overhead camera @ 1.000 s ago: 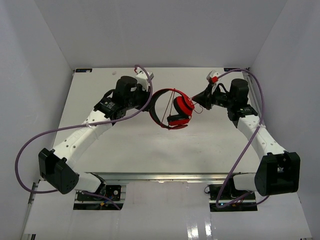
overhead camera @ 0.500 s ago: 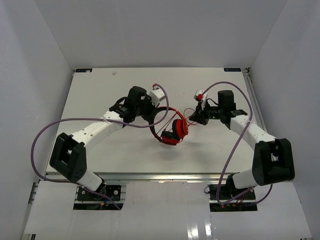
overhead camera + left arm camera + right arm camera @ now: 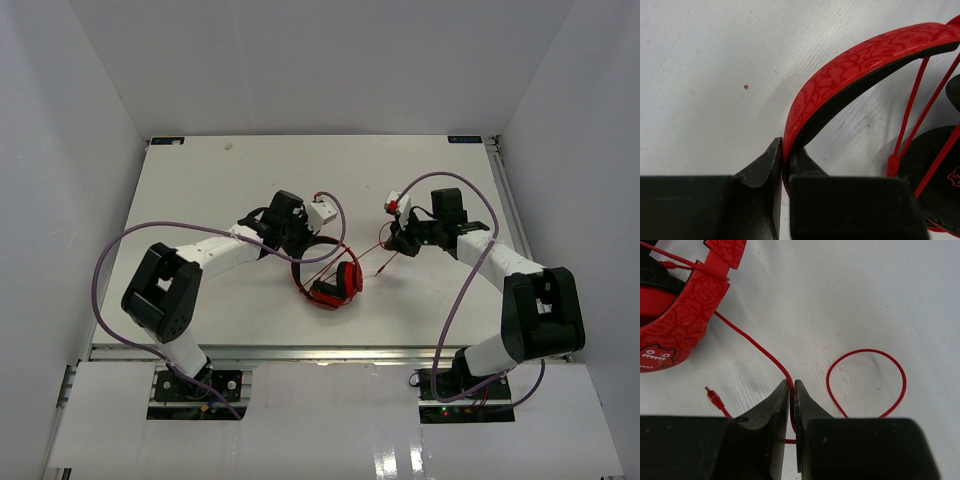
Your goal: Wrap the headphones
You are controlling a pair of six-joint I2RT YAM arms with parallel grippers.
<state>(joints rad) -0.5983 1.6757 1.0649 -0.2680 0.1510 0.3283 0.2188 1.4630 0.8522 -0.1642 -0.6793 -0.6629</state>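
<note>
Headphones [image 3: 335, 285] on table [image 3: 200, 180], left gripper [image 3: 785, 156] clamped on headband [image 3: 850, 60], right gripper [image 3: 791, 389] clamped on red cable [image 3: 755, 347] near plug [image 3: 714, 399]

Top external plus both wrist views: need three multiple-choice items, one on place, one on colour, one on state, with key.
1. The left gripper holds the red over-ear headphones by: A an ear pad; B the patterned red headband; C nothing.
2. The headband's inner lining is: A black; B white; C blue.
3. The right gripper is: A wide open; B shut on an ear pad; C shut on the thin red cable.
Key: B, its jaws clamp the band in the left wrist view; A, a black strip runs under the red; C, the cable passes between its closed jaws.
</note>
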